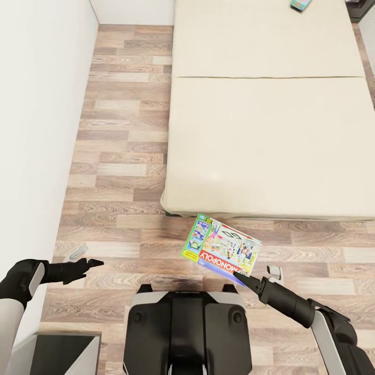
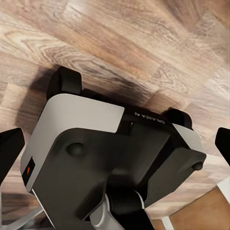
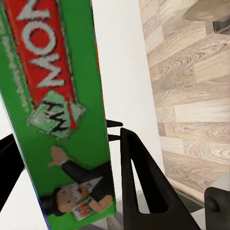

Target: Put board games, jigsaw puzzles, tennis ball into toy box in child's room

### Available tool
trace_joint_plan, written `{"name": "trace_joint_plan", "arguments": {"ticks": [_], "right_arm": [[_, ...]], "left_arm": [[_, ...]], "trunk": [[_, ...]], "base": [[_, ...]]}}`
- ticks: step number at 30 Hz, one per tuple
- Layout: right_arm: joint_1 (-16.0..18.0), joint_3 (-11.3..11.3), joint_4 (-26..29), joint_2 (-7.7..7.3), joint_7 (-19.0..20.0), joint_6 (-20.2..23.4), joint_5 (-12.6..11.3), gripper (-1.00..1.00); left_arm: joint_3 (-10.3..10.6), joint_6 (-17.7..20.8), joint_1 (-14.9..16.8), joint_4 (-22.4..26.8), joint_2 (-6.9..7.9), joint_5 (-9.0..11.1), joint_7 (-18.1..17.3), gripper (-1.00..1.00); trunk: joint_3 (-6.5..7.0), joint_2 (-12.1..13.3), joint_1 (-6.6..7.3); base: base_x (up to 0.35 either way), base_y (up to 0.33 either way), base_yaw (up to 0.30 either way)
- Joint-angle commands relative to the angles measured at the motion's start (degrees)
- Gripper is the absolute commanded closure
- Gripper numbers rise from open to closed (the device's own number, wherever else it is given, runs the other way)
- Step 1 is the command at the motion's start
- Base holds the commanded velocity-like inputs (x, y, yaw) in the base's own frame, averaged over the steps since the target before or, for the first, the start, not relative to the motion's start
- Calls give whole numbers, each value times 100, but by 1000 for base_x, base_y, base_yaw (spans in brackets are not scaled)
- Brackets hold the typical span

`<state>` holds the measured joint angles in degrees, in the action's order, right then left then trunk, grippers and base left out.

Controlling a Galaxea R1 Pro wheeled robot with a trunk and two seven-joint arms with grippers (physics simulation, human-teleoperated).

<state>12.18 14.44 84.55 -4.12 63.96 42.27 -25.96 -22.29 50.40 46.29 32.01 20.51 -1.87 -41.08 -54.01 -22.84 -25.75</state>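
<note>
- At the far end of the bed (image 1: 271, 130) we see a small teal box (image 1: 301, 4), cut off by the picture's top edge, so its print is unreadable.
- A dark piece of furniture (image 1: 361, 9) sits at the top right corner, too cropped to name.
- In the right wrist view the game box runs off the frame, and only part of its red band of letters shows.
- The board game (image 1: 222, 246) is a flat box with a green side, a red band reading MONOPOLY, a pale printed middle and a blue edge; on its narrow green side (image 3: 62, 110) we make out a cartoon man in a dark suit.
- It hangs tilted above the wood-plank floor (image 1: 120, 156), just in front of the near edge of the bed and ahead of the robot's base (image 1: 187, 333).
- The right gripper (image 1: 240, 278) reaches forward and toward the middle from the lower right, its fingers clamped on the box's near edge.
- The left gripper (image 1: 91, 263) is held out low at the left beside the white wall (image 1: 36, 130), pointing inward; its fingertips (image 2: 10, 148) stand wide apart with nothing between them, and its camera looks at the robot's base (image 2: 96, 158).
</note>
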Motion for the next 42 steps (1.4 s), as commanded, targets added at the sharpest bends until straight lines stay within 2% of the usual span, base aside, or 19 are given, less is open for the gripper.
{"name": "trace_joint_plan", "arguments": {"ticks": [1,35,42], "right_arm": [[0,2,0,-3,2,35,-23,100],[-5,4,0,-8,-43,18,-19,100],[-5,3,-8,12,-61,11,-9,100]], "left_arm": [[-27,40,3,2,-3,-22,-26,-100],[48,55,3,-2,-12,-26,-24,-100],[49,30,3,-22,-119,-35,-19,-100]], "trunk": [[4,-8,-4],[326,-8,-4],[392,-8,-4]], "base": [[0,0,0],[0,0,0],[0,0,0]]}}
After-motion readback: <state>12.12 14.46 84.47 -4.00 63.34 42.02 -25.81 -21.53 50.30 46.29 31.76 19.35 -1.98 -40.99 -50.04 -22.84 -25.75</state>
